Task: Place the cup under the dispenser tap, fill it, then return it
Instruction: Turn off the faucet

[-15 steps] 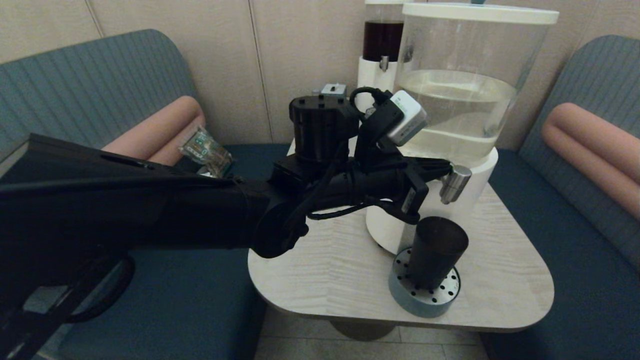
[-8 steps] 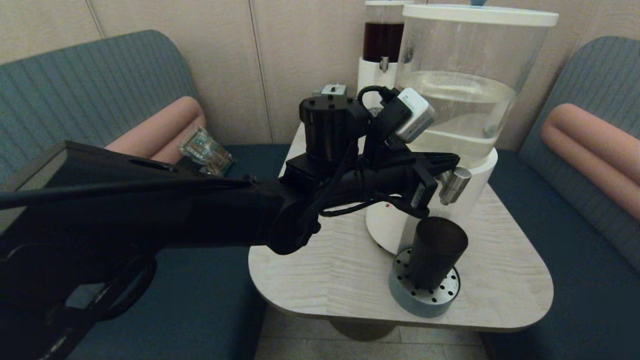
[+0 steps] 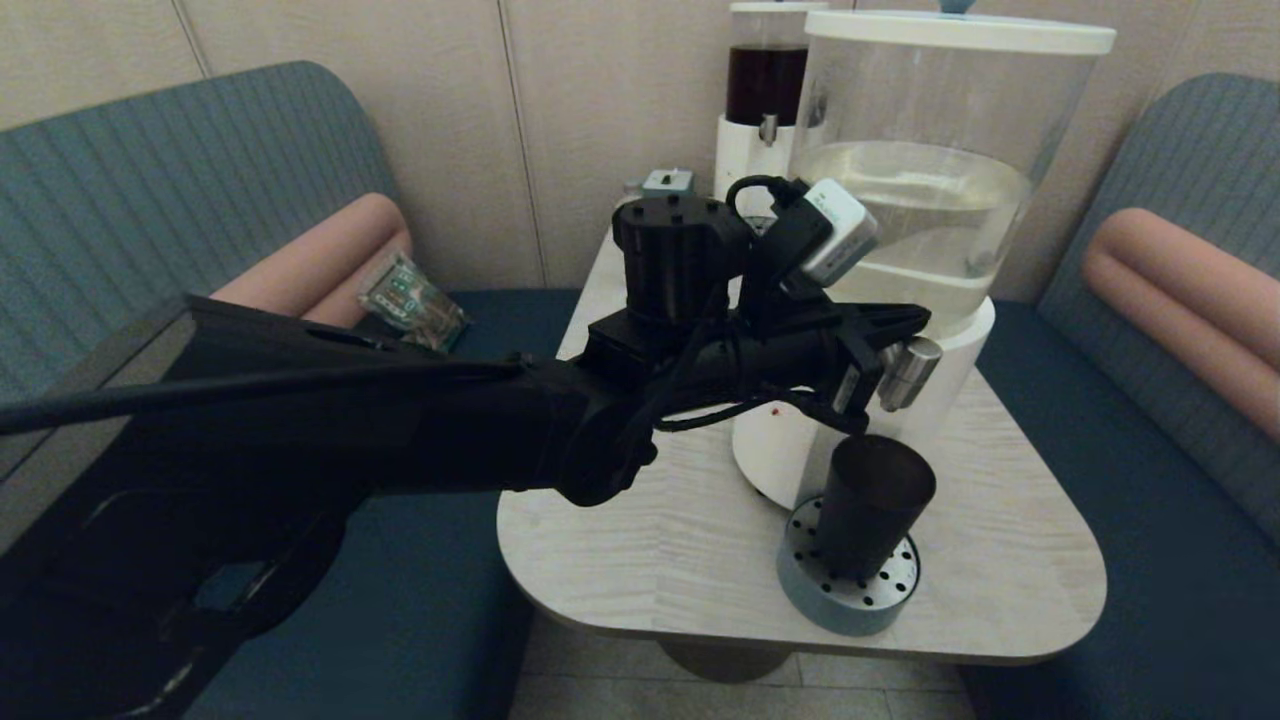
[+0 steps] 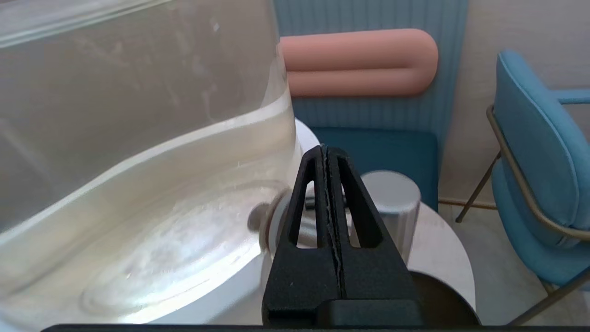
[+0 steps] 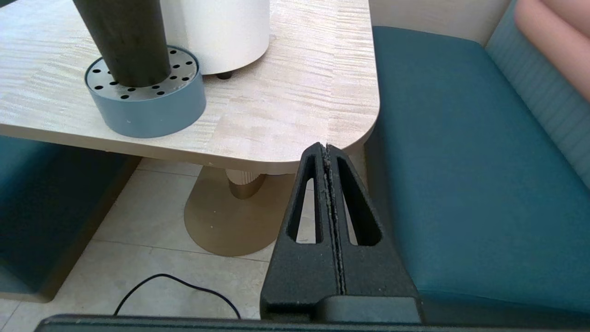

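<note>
The black cup (image 3: 872,505) stands upright on a round grey perforated drip tray (image 3: 850,598), right below the steel dispenser tap (image 3: 908,372) of the large clear-tank dispenser (image 3: 920,190). My left gripper (image 3: 915,315) is shut on nothing, its tips just above the tap and against the dispenser's white base. In the left wrist view the shut fingertips (image 4: 326,152) lie in front of the tap (image 4: 392,203), and the cup's rim (image 4: 442,299) shows below. My right gripper (image 5: 326,148) is shut and empty, low beside the table's front corner, with the cup (image 5: 124,41) far off.
A smaller dark-liquid dispenser (image 3: 765,90) stands behind the large one. The pale wooden table (image 3: 650,540) has rounded corners. Teal benches with pink bolsters (image 3: 1180,290) flank it. A packet (image 3: 410,300) lies on the left bench. A blue chair (image 4: 539,166) stands beyond.
My left arm has shifted slightly forward and to the right, bringing its shut fingers closer over the tap. The cup has stayed on the drip tray.
</note>
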Robot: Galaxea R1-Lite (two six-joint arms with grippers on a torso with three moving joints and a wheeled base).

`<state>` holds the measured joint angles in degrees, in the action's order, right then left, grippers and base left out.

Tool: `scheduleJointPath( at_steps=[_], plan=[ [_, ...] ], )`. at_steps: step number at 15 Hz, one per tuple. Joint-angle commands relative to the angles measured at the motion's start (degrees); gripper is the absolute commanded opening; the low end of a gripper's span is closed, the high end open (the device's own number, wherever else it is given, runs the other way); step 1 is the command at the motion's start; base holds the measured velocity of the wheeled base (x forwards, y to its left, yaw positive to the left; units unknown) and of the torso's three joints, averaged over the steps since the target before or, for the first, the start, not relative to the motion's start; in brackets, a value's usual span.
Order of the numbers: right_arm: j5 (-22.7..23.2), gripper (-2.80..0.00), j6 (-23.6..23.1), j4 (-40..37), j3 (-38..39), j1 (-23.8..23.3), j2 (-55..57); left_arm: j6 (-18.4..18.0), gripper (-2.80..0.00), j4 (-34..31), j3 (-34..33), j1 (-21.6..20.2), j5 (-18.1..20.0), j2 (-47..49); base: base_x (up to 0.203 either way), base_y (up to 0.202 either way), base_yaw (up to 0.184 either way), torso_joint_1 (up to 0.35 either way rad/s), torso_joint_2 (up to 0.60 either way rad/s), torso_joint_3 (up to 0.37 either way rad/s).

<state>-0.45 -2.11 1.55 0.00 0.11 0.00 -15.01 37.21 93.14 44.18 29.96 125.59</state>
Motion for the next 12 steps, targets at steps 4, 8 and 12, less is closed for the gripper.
scheduleJointPath(
  at_steps=[4,8,12],
  plan=[
    [0.01,-2.80,0.00,0.04,0.70,0.03,-0.09,0.37,-2.80,0.66,3.86,0.63,1.19,3.63,0.000,0.000,0.000,0.000,0.00,0.000],
    [0.01,-2.80,0.00,0.04,0.70,-0.02,-0.09,3.66,-2.80,3.95,6.86,2.30,1.15,5.63,0.000,0.000,0.000,0.000,0.00,0.000],
    [0.01,-2.80,0.00,0.04,0.70,0.03,-0.09,3.85,-2.80,4.04,7.61,2.74,1.15,3.09,0.000,0.000,0.000,0.000,0.00,0.000]
  ],
)
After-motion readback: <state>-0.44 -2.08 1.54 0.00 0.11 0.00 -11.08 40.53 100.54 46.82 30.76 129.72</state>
